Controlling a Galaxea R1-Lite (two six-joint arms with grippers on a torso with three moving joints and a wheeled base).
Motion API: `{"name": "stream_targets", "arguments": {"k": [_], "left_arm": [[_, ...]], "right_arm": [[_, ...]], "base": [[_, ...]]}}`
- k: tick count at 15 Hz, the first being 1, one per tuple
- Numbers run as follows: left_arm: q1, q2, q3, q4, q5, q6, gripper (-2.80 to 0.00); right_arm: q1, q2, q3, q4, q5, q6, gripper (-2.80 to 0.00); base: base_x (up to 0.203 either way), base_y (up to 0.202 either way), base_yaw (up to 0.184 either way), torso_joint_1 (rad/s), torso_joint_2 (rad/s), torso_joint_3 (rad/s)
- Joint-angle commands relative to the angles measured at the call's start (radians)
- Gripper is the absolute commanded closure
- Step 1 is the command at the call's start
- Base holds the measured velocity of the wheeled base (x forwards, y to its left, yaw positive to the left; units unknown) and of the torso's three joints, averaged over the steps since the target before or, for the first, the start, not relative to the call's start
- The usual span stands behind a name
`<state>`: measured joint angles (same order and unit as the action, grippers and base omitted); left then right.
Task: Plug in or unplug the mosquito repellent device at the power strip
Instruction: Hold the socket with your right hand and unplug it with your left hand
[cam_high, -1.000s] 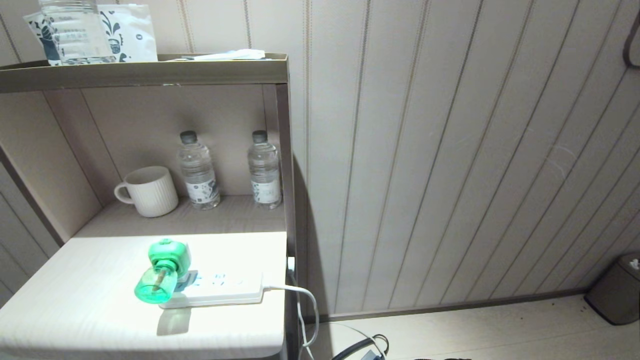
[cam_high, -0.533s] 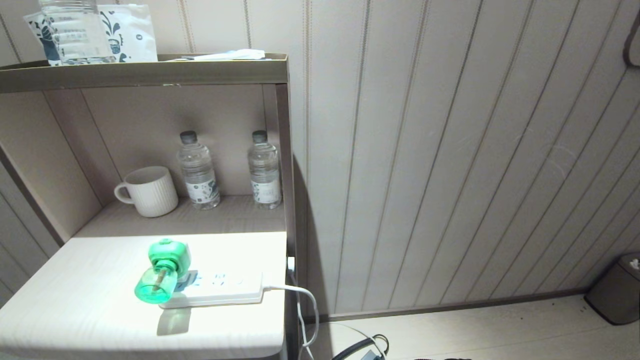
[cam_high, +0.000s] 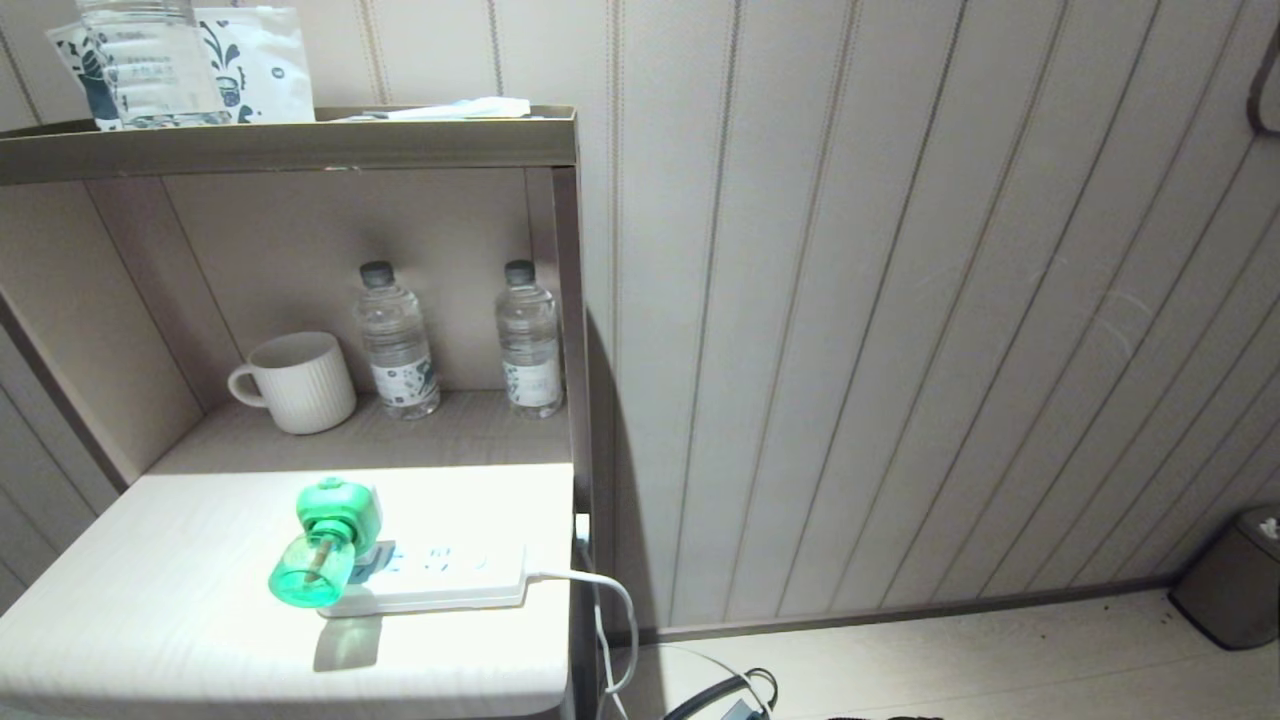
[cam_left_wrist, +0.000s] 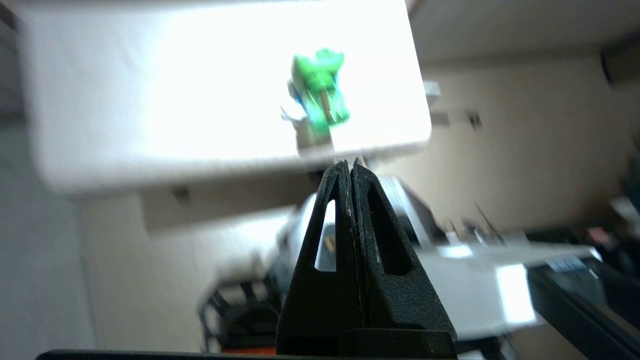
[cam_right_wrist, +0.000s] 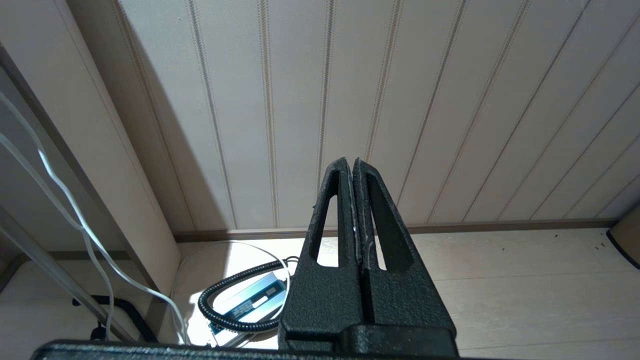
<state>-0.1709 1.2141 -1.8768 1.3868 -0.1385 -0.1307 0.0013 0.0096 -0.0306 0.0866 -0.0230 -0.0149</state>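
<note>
Nothing shifted around power strip (cam_high: 430, 580): open pressed-together left gripper (cam_left_wrist: 348, 165) before reaching plugged-in mosquito repellent device (cam_high: 325, 542), then pull straight out.

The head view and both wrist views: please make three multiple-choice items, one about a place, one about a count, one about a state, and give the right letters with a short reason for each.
1. Where is the mosquito repellent device?
A. on the end of the power strip away from its cable
B. inside the mug
C. on the floor

2. How many water bottles stand beside the mug on the lower shelf?
A. one
B. two
C. four

3. How are the fingers of the left gripper?
A. wide open
B. shut on the device
C. shut, holding nothing

Key: 1 A, the green device sits on the strip's end opposite the white cable. 2 B, one water bottle and another stand there. 3 C, the fingers meet, with the device far ahead on the white tabletop.
</note>
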Motion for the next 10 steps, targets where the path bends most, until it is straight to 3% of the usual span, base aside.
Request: {"name": "stream_targets", "arguments": {"k": [1, 3, 6, 9, 10], "left_arm": [[-0.109, 0.167, -0.013, 0.075, 0.001, -0.072, 0.0], [-0.184, 0.235, -0.014, 0.133, 0.003, -0.145, 0.0], [-0.198, 0.34, -0.015, 0.138, 0.03, -0.224, 0.0], [-0.199, 0.422, -0.014, 0.092, 0.129, -0.349, 0.0], [-0.2, 0.441, -0.013, 0.078, 0.15, -0.366, -2.8]], "right_arm": [[0.0, 0.0, 0.0, 0.0, 0.0, 0.0, 0.0], [0.0, 0.0, 0.0, 0.001, 0.0, 0.0, 0.0], [0.0, 0.0, 0.0, 0.001, 0.0, 0.0, 0.0], [0.0, 0.0, 0.0, 0.001, 0.0, 0.0, 0.0], [0.0, 0.0, 0.0, 0.001, 0.0, 0.0, 0.0]], "base": [[0.0, 0.0, 0.0, 0.0, 0.0, 0.0], [0.0, 0.0, 0.0, 0.0, 0.0, 0.0], [0.0, 0.0, 0.0, 0.0, 0.0, 0.0], [0.0, 0.0, 0.0, 0.0, 0.0, 0.0], [0.0, 0.0, 0.0, 0.0, 0.0, 0.0]]}}
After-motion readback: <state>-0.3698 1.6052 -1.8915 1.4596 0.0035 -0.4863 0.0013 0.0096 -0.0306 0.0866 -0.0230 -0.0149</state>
